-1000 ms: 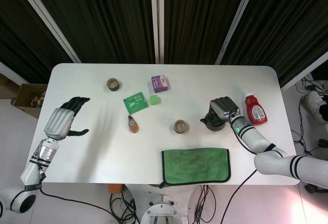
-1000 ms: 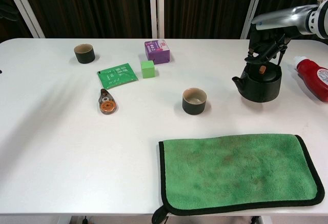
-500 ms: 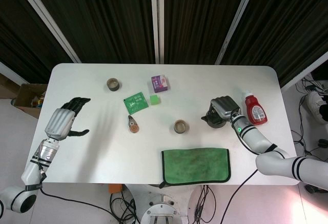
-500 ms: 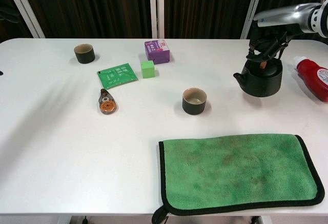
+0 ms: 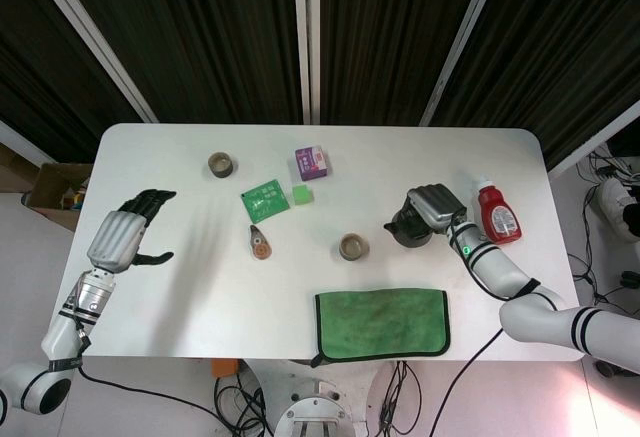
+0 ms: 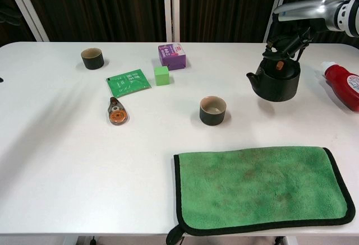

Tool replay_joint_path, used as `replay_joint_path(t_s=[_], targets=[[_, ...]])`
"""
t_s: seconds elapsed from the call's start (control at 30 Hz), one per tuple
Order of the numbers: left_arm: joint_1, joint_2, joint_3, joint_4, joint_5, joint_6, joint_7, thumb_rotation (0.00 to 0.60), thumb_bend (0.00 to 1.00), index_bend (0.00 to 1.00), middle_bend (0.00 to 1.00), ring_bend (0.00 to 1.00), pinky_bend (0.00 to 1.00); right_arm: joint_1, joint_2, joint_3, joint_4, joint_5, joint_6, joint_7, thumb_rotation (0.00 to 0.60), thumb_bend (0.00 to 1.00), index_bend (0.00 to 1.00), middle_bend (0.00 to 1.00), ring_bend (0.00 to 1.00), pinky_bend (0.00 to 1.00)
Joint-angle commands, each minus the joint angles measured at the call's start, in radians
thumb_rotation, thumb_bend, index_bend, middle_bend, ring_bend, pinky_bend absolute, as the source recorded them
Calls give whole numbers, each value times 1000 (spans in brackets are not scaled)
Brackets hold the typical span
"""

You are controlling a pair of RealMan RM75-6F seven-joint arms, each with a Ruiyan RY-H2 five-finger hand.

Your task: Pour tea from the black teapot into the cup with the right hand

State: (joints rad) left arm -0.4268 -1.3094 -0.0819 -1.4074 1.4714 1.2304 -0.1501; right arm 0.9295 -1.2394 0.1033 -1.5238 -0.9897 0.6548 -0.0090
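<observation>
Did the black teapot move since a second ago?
Yes. The black teapot, held by the right hand, has lifted and shifted left, away from the red bottle and toward the cup.

Black teapot (image 6: 274,82) near cup (image 6: 213,110)

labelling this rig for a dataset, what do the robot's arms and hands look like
Both arms are glossy white tubes with black bands at the joints. The left hand has a silver-grey back and black fingers; the right hand looks alike, with a small green light at its wrist.
</observation>
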Motion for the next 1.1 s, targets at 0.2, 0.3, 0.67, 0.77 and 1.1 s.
replay_joint_path(t_s=[0.2, 0.3, 0.67, 0.77, 1.1], targets=[[0, 1, -2, -5, 0, 2, 5, 600, 0, 136, 137, 115, 275, -5, 2, 37, 4, -96, -42, 84, 534, 628, 1000, 1000, 869, 556], [-1, 0, -2, -5, -3, -2, 9, 600, 0, 136, 137, 115, 275, -7, 2, 44, 18, -153, -58, 126, 532, 631, 1000, 1000, 869, 555], [-5, -7, -8, -6, -14, -10, 18, 600, 0, 136, 137, 115, 275, 8, -9, 24, 96, -452, -33, 277, 534, 684, 1000, 1000, 877, 569], [-7, -7, -8, -6, -15, -12, 20, 600, 0, 136, 137, 115, 276, 22, -6, 17, 105, -480, -40, 288, 534, 684, 1000, 1000, 877, 570], [-8, -12, -7, 0, -15, -16, 16, 600, 0, 137, 137, 115, 276, 46, -19, 5, 127, -481, -66, 301, 535, 689, 1000, 1000, 878, 570]])
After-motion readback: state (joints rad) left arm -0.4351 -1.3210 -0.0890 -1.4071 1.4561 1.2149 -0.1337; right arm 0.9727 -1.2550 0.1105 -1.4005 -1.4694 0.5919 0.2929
